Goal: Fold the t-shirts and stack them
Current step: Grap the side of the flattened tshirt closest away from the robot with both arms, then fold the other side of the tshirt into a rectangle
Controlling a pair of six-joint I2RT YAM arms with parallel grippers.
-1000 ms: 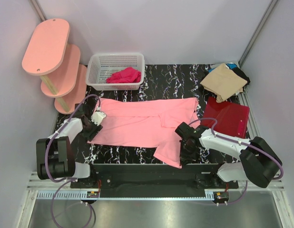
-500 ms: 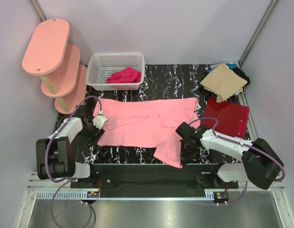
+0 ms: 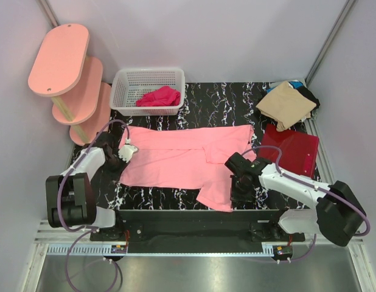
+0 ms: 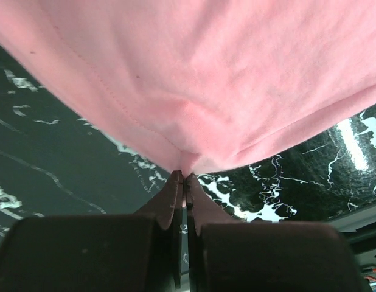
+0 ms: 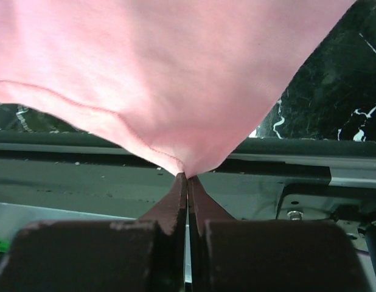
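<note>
Pink shirt [image 4: 224, 73] runs off top edge in both my wrist views, so its full spread is unseen there. Hem pinched in my jaws: depth of bite hidden. Black shirt [image 3: 311, 97], far right of pink shirt, mostly buried under tan shirt [image 3: 286, 104]. Dark red shirt [image 3: 294, 149], right of pink shirt: near edge behind my right arm [image 3: 285, 180].

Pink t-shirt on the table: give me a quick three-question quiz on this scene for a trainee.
1. True or false: the left gripper and the right gripper are both shut on the pink t-shirt.
2. What lies in the white basket? A: a magenta cloth. B: a black shoe. C: nothing.
3. What colour is the folded t-shirt nearest the right gripper?
Key: 1 true; 2 A; 3 the dark red t-shirt.
</note>
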